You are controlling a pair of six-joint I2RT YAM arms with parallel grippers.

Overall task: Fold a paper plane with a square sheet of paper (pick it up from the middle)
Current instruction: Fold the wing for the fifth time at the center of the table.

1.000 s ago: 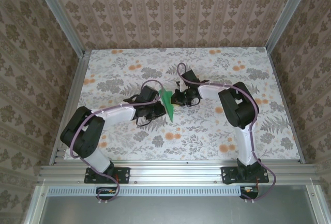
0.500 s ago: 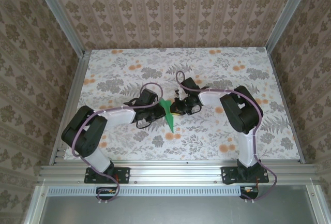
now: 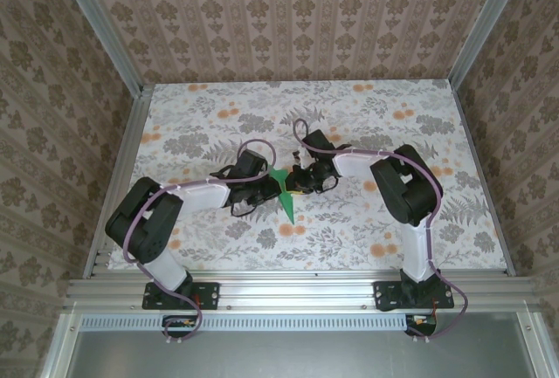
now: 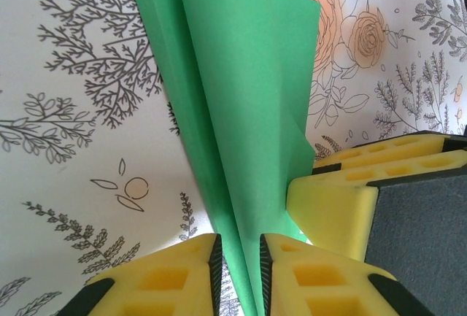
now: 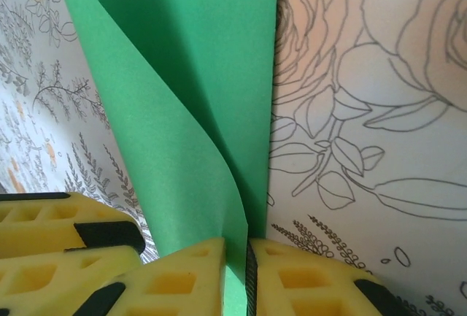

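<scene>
We found the bright-green sheet of thin paper (image 3: pixel 285 195), already creased into a long narrow wedge, standing on edge over the middle of the floral-printed tabletop (image 3: pixel 376 230), its point aimed toward the tabletop's near edge. We could not tell whether its lower edge touched the tabletop. The left jaws, reaching in from the tabletop's left half, were slightly open around the folded layers, their yellow pads (image 4: pixel 175 272) on either side with a gap between them. We judged these jaws were about to close on the folded paper. The right jaws, reaching in from the tabletop's right half, pinched a loose flap, which curled away from the rest instead of lying flat. Holding the sheet upright looked to us like a way to get at flaps that flat paper would hide. The wing fold seemed unfinished.
</scene>
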